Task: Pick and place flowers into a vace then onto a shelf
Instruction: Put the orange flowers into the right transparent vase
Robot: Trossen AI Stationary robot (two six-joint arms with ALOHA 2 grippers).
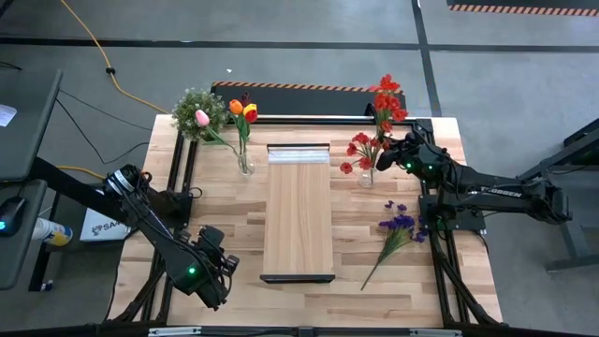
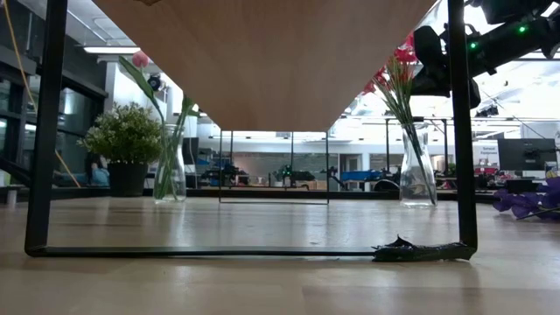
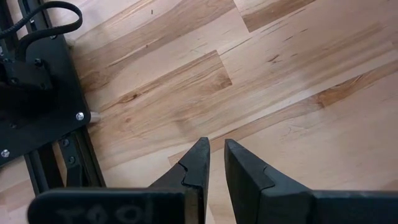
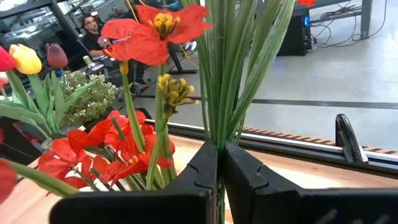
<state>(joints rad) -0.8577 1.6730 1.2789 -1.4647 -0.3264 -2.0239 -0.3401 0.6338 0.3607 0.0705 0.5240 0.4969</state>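
My right gripper hovers near the table's far right, shut on a red spray with long green stems, right beside a glass vase that has red flowers in it. A second vase at the far left holds yellow, orange and pink tulips. A purple spray lies flat on the table near the right edge. The shelf stands in the table's middle on black legs. My left gripper waits part open above the near left of the table. My right gripper pinches the red spray's bundle of green stems between its two fingers, below the blossoms. The fingers come about level from the table's right side and lie across the stems. The spray stands nearly upright, blossoms above the fingers; its lower end is hidden below the gripper.
A bushy potted plant stands at the far left corner. The shelf's black leg frame sits on the tabletop in the low view. Black arm bases run along both sides of the table. People sit in the room behind.
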